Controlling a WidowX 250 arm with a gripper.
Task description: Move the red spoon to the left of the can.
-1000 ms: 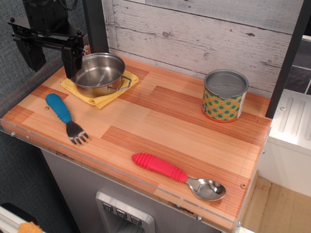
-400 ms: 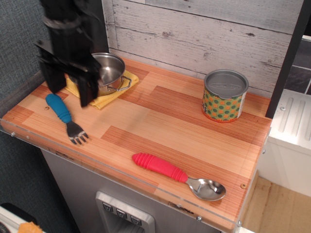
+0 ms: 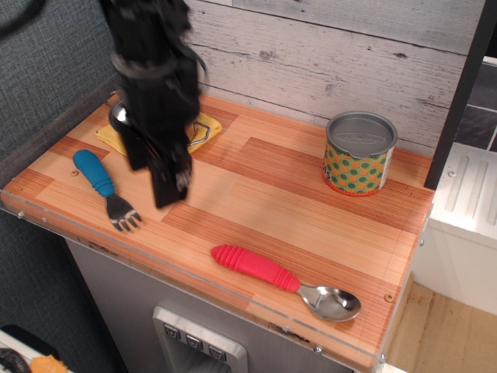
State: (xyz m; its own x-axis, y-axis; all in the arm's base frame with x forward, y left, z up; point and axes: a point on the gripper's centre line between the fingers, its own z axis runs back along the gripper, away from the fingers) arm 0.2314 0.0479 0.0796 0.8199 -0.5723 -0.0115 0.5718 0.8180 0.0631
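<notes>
The gripper [image 3: 167,175] is seen blurred above the left half of the wooden tabletop [image 3: 311,210], hanging in front of the steel pot [image 3: 118,115] and the yellow cloth [image 3: 203,124], both of which are largely hidden behind it. How far the jaws stand apart cannot be told, since the dark fingers are smeared into one mass; nothing is seen held between them, and no contact with any object can be made out. The red spoon [image 3: 283,280] is found to the right of the gripper and nearer the front edge of the tabletop, well apart from it. Its long axis is laid roughly along that front edge, slightly slanted, with the red ribbed handle pointing left toward the gripper's side and the metal bowl pointing right, near the front right corner. The handle is therefore judged to be the nearer end for a grasp, and the jaws would probably need to be set across it. The can [image 3: 359,153] is stood upright toward the back right, well apart from the spoon, with bare wood on its left where the spoon is to be placed. A blue-handled fork [image 3: 103,186] is left lying just left of the gripper, untouched.
</notes>
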